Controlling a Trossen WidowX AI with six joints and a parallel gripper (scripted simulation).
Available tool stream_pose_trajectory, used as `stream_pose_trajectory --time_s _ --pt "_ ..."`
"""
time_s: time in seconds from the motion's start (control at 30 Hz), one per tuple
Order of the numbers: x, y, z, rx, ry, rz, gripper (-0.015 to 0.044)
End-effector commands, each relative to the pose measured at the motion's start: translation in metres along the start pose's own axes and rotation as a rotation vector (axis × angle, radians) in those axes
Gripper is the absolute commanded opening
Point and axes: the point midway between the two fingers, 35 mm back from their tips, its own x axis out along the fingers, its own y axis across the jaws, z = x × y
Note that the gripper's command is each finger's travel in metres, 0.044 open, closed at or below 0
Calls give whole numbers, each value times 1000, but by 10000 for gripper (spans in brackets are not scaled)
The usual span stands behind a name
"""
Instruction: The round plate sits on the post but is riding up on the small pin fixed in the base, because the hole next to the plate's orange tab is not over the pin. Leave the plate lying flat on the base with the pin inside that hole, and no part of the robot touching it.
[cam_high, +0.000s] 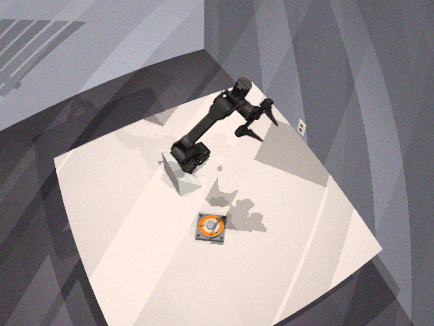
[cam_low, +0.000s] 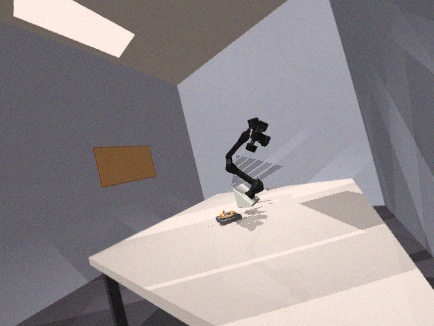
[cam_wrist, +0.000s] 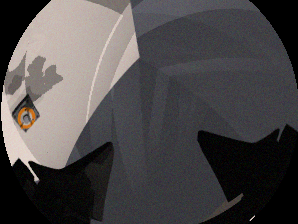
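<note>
The round plate (cam_high: 211, 216) (cam_low: 223, 215) (cam_wrist: 20, 119) shows as an orange ring with a pale middle, around the grey post (cam_high: 211, 225). It lies over the square dark grey base (cam_high: 210, 239) (cam_low: 227, 220) (cam_wrist: 28, 101). The plate is too small in these views to tell its tilt, its tab, the hole or the pin. My gripper (cam_high: 270, 133) (cam_wrist: 156, 142) is open, with nothing between its fingers. It is raised high, well away from the plate and base, and touches neither.
A pale wedge-shaped block (cam_high: 182, 182) (cam_low: 242, 199) is the mount that the arm's foot sits on. The arm rises from the table (cam_high: 150, 250) (cam_low: 200, 265). The table's edge shows in the wrist view, right of the base.
</note>
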Motion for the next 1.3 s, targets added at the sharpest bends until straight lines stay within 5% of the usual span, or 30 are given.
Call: stream_pose_trajectory --time_s 0.0,0.23,0.47,0.87,1.27 --pt "-2 -2 2 -5 2 -5 374" --pt "-38 -47 95 -191 66 -94 190" --pt "-19 -45 180 -309 75 -49 6" --pt "73 22 231 -406 179 271 0" --pt "163 163 163 -116 376 810 0"
